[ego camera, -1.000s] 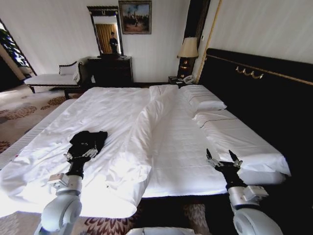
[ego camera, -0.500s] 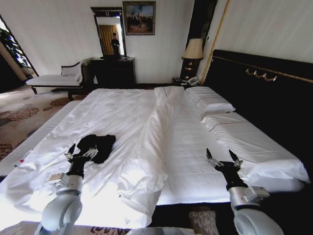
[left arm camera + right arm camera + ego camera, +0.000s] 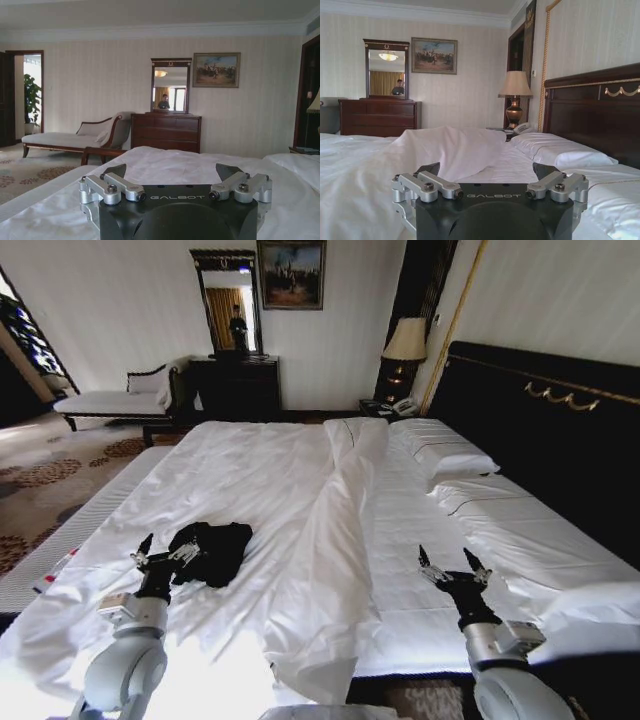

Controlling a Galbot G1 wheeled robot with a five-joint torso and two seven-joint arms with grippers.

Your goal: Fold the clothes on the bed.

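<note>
Approach stage, head view. The black T-shirt (image 3: 212,549) lies crumpled in the lower left of the frame on the white bed (image 3: 300,480), left of the ridge of bunched duvet (image 3: 335,530). My left gripper (image 3: 158,555) hovers just beside the shirt's near edge, jaws apart and empty; my right gripper (image 3: 452,569) hangs at lower right over bare sheet, well apart from the garment, jaws also spread. I judge folding not yet begun — the next move calls for spreading the shirt flat, which needs both grippers at it.
</note>
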